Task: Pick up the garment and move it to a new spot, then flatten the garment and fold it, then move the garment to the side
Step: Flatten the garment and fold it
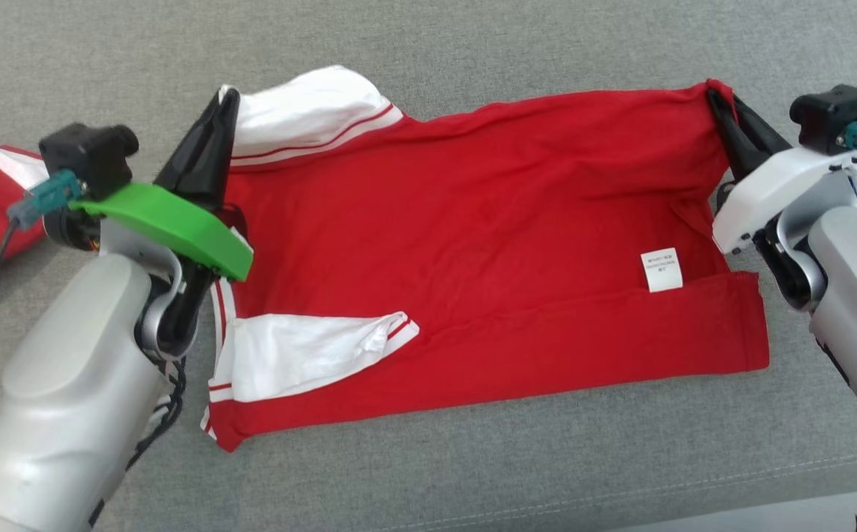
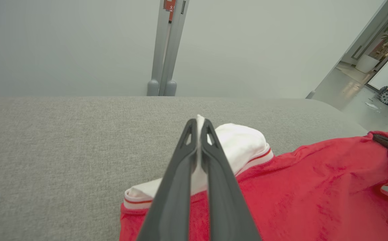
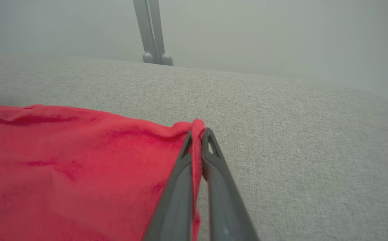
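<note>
We see a small white tag [image 1: 661, 270] on the red garment [image 1: 473, 244], its print too small to read. The garment lies spread across the grey sofa [image 1: 473, 458] seat. Our left claw [image 1: 226, 96] is clamped on its white sleeve and our right claw [image 1: 715, 96] on its far red corner. Behind stand a pale wall [image 2: 63, 43] and a grey post [image 2: 165, 50].

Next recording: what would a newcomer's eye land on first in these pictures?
A red garment with white sleeves lies spread across the grey cushion in the middle of the head view. The left gripper and right gripper each have their jaws shut on one far corner, the left at the far sleeve, the right on red cloth. A white label sits near the garment's right end.
</note>
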`<state>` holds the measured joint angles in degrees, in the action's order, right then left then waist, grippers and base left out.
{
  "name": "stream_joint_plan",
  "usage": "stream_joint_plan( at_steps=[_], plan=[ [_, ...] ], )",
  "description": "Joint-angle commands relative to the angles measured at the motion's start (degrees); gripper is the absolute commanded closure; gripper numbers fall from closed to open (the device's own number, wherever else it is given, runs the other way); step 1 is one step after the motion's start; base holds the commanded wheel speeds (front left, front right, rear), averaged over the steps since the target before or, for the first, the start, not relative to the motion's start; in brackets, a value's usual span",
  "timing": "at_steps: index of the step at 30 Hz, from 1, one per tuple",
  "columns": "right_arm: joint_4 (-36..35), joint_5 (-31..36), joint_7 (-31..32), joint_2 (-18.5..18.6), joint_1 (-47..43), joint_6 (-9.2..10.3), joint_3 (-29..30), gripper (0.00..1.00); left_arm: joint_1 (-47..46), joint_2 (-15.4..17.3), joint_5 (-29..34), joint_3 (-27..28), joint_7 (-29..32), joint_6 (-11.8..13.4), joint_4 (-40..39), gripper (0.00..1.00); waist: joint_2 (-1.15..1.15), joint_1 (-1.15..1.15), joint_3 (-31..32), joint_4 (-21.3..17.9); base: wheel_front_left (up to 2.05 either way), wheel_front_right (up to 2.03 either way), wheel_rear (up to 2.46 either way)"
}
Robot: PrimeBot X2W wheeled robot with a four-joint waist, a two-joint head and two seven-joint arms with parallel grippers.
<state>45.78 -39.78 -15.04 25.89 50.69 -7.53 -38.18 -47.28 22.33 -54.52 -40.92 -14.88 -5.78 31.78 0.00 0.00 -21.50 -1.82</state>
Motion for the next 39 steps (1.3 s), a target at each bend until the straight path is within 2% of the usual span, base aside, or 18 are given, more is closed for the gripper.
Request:
stream_joint_plan(
  at_steps=[1,9,18,19,20,21,22,23,24,25,34,39],
  plan=[
    [-1.24,1.55,-0.15,0.37,-2.84,0.08,1.98,1.00,2.98,0.10,0.61,1.48,-0.31,0.93,-2.42,1.00,0.00,0.00,1.00,0.94,0.00,0.00,0.00],
    [-7.96,9.51,-0.17,-0.89,-12.36,0.08,14.14,1.00,17.39,-0.55,5.22,8.43,-0.31,4.80,-13.31,1.00,0.00,0.00,2.35,1.03,0.00,0.00,0.00],
    [-13.09,13.41,-0.17,-4.31,-21.00,0.08,21.49,1.00,29.51,-3.85,7.60,12.26,-0.31,6.00,-18.05,1.00,0.00,0.00,4.51,1.05,0.00,0.00,0.00],
    [-13.67,13.57,-0.18,-4.70,-21.88,0.08,22.07,0.57,30.60,-4.28,8.01,12.64,-0.31,6.04,-18.16,1.00,0.00,0.00,4.77,1.02,0.00,0.00,0.00],
    [-14.14,13.75,-0.18,-5.00,-22.55,0.08,22.51,0.34,31.38,-4.68,8.30,12.99,-0.31,6.08,-18.28,1.00,0.00,0.00,4.97,0.97,0.00,0.00,0.00],
    [-14.67,13.79,-0.17,-5.43,-23.50,0.08,23.33,0.03,32.47,-5.36,8.41,13.33,-0.31,5.76,-18.20,1.00,0.00,0.00,5.22,0.95,0.00,0.00,0.00],
    [-15.01,13.94,-0.17,-5.65,-24.22,0.08,23.88,0.00,33.18,-5.78,8.72,13.56,-0.31,5.57,-17.96,1.00,0.00,0.00,5.41,0.96,0.00,0.00,0.00],
    [-15.48,14.03,-0.17,-6.00,-25.15,0.08,24.57,0.00,33.86,-6.09,9.37,13.99,-0.31,5.44,-17.75,0.80,0.00,0.00,5.67,0.93,0.00,0.00,0.00],
    [-15.85,14.02,-0.17,-6.29,-25.83,0.08,25.04,0.00,34.28,-6.40,9.88,14.33,-0.31,5.33,-17.71,0.53,0.00,0.00,5.86,0.92,0.00,0.00,0.00],
    [-16.56,14.01,-0.17,-6.60,-26.51,0.08,25.74,0.00,34.94,-6.96,10.33,14.82,-0.31,5.37,-17.58,0.00,0.00,0.00,6.10,0.91,0.00,0.00,0.00],
    [-21.85,13.63,-0.17,-6.98,-32.28,0.08,28.88,0.00,38.92,-11.38,16.50,24.00,-0.26,4.40,-19.48,0.00,0.00,0.00,8.26,0.66,0.00,0.00,0.00],
    [-20.60,12.88,-0.17,-7.40,-31.67,0.07,29.22,0.00,40.11,-13.52,22.63,29.45,-0.25,3.56,-20.45,0.00,0.00,0.00,8.64,0.92,0.00,0.00,0.00]
  ],
)
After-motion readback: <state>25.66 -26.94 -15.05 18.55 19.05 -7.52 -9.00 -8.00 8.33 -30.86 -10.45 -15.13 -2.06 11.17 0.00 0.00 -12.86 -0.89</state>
